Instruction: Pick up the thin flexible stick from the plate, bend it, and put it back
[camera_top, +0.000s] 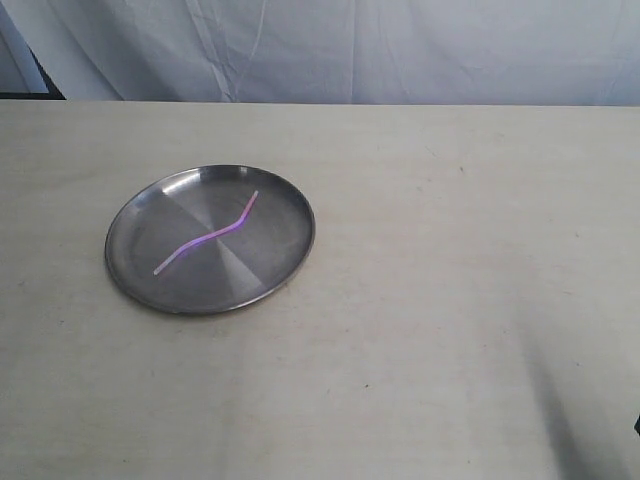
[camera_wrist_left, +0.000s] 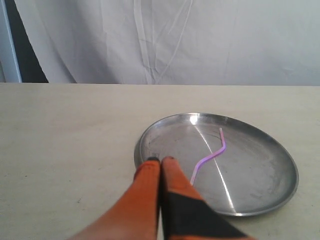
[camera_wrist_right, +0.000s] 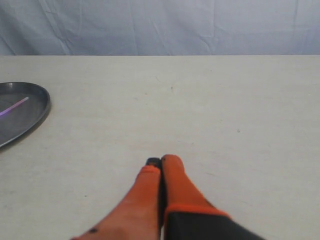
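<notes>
Kinked pink stick (camera_top: 207, 236) lies across the steel plate (camera_top: 255, 270), toward the worktop's left edge. Jaws of the left gripper (camera_wrist_left: 160, 160) and right gripper (camera_wrist_right: 161, 161) are together and empty. The bend looks made, so park your arms well apart from the plate.

The left tool (camera_wrist_left: 160, 160) and right tool (camera_wrist_right: 160, 161) have orange fingers (camera_wrist_left: 144, 200) patched black.

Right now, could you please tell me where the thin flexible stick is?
In the exterior view the thin flexible stick lies kinked across the middle of the plate, which sits on the left side of the table.
</notes>
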